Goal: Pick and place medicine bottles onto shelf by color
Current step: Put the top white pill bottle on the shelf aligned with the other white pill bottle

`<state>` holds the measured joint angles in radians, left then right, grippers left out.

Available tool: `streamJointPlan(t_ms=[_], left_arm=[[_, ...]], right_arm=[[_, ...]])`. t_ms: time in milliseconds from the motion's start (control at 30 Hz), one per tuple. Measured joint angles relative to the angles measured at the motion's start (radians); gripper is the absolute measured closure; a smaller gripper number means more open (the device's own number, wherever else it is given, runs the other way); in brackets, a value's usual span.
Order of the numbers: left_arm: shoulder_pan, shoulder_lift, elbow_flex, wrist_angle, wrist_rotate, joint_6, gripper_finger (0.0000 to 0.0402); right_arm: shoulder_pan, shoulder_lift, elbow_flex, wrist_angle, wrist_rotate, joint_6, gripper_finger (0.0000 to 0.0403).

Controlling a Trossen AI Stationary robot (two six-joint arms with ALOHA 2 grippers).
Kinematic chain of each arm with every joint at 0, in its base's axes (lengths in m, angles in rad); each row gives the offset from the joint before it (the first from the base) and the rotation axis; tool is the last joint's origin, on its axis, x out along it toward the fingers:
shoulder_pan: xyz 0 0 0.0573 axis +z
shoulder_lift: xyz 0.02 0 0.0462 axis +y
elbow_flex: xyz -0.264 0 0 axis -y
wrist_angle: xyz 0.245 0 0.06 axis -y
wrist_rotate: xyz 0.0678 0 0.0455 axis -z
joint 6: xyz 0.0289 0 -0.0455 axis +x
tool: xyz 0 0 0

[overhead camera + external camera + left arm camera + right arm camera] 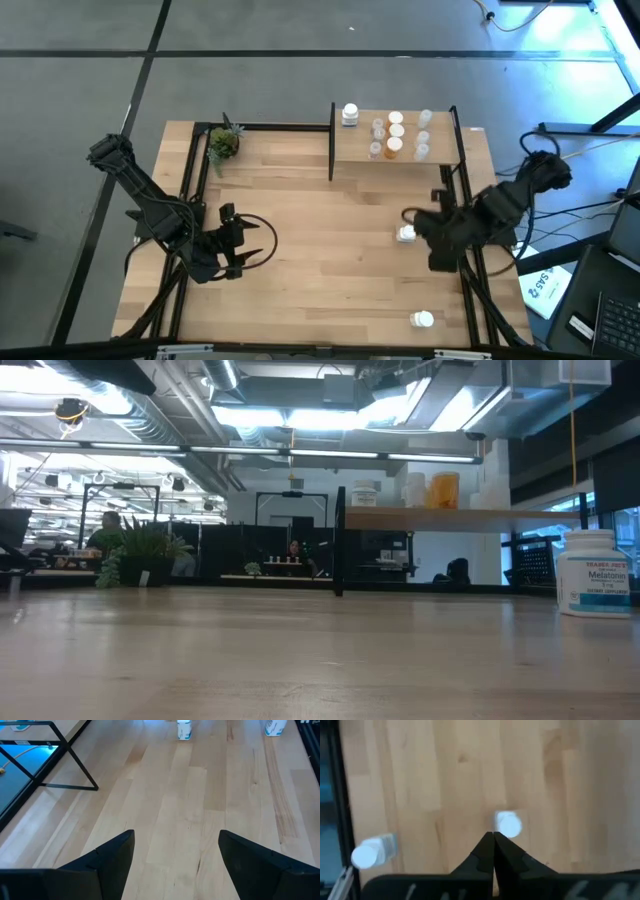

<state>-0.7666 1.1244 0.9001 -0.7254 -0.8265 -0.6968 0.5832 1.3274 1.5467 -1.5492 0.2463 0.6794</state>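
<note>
My right gripper (pixel 493 836) hangs over a white bottle (pixel 406 234) standing on the desk (pixel 310 240), jaws closed and empty, their tip just at the cap's edge. A second white bottle (pixel 423 319) stands near the front edge. The shelf (pixel 345 147) at the back already carries a white bottle, clear ones and orange ones in groups. To do this well, I should spread the jaws first, centre them on either side of the cap, then descend straight. My left gripper (pixel 176 851) waits with jaws open, well above bare wood.
</note>
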Motion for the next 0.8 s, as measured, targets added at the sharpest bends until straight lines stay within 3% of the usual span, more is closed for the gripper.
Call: streamJointPlan(t_ms=[267,467,800], left_arm=[[0.000,0.000,0.000,0.000,0.000,0.000,0.0118],[0.001,0.000,0.000,0.000,0.001,0.000,0.0118],[0.000,0.000,0.000,0.000,0.002,0.000,0.0118]], right_arm=[[0.033,0.098,0.000,0.004,-0.089,-0.153,0.0376],[0.002,0.139,0.000,-0.001,-0.076,-0.191,0.0358],[-0.076,0.157,0.000,-0.010,-0.046,-0.191,0.0269]])
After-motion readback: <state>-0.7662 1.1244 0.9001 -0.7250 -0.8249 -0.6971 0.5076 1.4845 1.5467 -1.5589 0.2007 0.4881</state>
